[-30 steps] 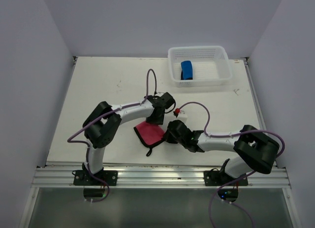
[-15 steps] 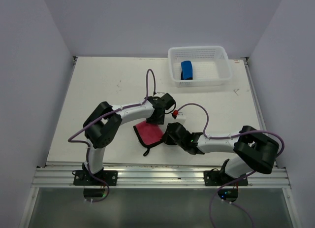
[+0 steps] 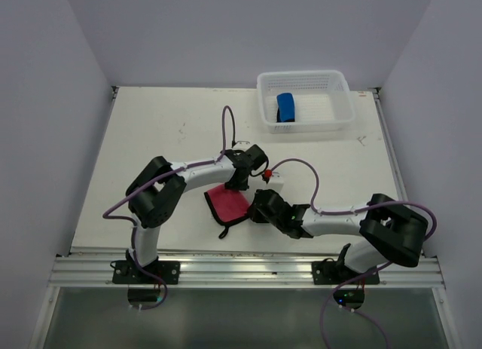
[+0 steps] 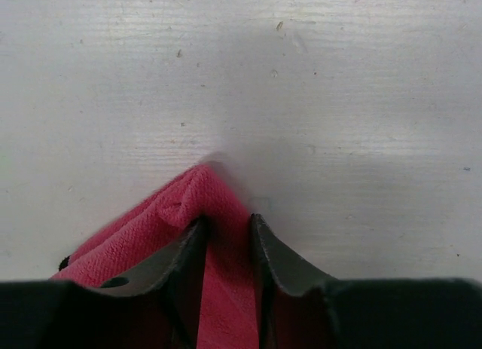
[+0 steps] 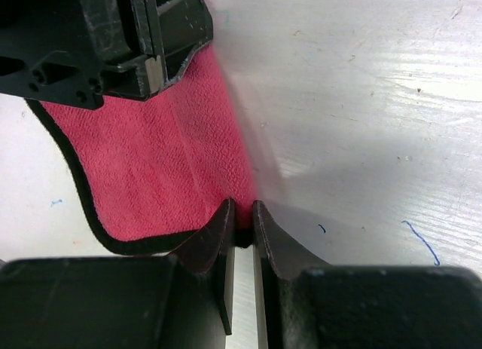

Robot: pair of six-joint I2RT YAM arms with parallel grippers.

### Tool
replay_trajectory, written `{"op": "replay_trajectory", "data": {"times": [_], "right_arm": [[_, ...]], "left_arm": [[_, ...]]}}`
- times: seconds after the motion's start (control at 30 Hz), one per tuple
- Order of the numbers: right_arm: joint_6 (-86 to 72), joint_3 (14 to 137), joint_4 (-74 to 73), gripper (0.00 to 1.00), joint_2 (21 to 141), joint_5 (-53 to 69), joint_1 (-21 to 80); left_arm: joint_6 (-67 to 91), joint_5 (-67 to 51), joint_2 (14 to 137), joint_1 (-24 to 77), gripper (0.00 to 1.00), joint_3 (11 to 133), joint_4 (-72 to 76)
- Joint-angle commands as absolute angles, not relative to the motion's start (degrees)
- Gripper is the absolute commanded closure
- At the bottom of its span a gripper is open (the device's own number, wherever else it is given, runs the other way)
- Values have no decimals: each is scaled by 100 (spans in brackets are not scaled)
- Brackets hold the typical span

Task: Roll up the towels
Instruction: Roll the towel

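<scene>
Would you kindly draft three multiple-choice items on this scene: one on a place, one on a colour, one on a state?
1. Where does the blue towel lie?
A. in the white mesh basket
B. under the left arm
C. on the floor

2. What colour is the second towel, outside the basket?
A. green
B. pink-red
C. yellow

3. How does the right pincer stand?
A. wide open
B. out of view
C. shut on the second towel's edge

1 A: the top view shows it within the basket's walls.
2 B: it is pink-red in every view.
3 C: the right wrist view shows it pinching the cloth's edge.
</scene>
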State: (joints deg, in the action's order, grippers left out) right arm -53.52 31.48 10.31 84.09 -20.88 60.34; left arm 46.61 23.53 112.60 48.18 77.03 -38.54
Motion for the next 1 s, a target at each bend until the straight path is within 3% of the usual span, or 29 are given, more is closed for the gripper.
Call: {"op": "replay_trajectory", "data": {"times": [0.0,0.33,0.7,0.97], "right_arm": [[-5177,3041,492,100,8236,-2294,6179],[-4940,3208,273,100,8130,-2531,6328],[-4535,3576,-834,100,7937,-3522,7004],[-4106,4402,-2168,100,8453,-4306,7567]], "left_arm": [[4816,2716,11610,4737,70,7585,-3665],[4790,2602,11777,4737,100,7629,-3560],[4694,1706,10812,4272,100,6708,-1445],[4395,969,10574,4043,100,6268,-256]]}}
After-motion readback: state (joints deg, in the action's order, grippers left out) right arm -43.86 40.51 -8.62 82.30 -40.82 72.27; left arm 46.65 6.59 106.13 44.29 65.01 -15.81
